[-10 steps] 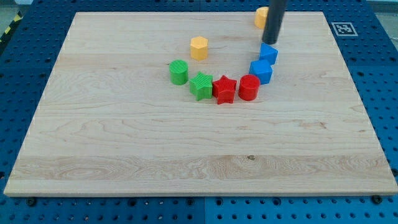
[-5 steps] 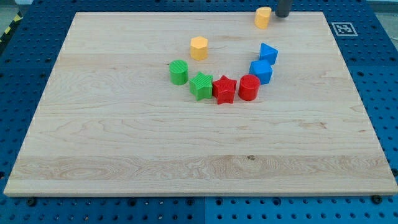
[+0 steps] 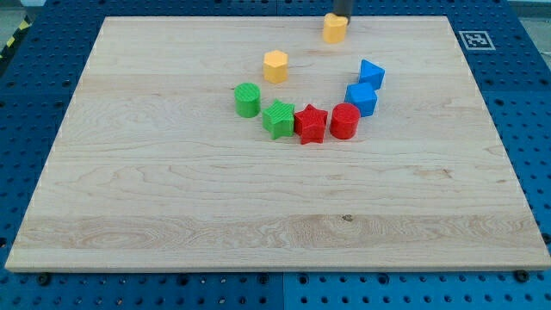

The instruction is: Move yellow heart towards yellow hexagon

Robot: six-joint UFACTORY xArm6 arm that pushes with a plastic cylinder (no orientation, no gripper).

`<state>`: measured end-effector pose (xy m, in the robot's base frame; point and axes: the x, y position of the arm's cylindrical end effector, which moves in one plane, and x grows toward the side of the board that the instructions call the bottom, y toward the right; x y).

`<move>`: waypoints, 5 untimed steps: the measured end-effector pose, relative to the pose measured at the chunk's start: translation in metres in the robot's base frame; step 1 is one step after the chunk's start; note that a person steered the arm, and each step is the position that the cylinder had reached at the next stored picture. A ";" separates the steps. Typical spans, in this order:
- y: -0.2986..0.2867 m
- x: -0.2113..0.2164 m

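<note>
My tip (image 3: 343, 18) at view's top edge, touching top-right side of yellow heart (image 3: 335, 27); no jaws, plain rod (mostly cropped). Yellow heart near board's (image 3: 172, 198) top edge, up-right of yellow hexagon (image 3: 275, 65), apart. Below: green cylinder (image 3: 247, 99), green star (image 3: 278, 119), red star (image 3: 311, 123), red cylinder (image 3: 344, 120), two blue blocks (image 3: 362, 99) (image 3: 371, 74) in curved row.

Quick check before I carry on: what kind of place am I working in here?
Most likely a robotics lab bench. A wooden board lies on a blue perforated table, a printed marker tag sits at its corner, and small toy blocks such as the yellow heart and yellow hexagon are scattered on it.
</note>
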<state>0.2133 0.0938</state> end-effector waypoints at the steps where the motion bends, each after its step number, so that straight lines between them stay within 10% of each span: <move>1: -0.016 0.018; 5: -0.053 0.063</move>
<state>0.2765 0.0407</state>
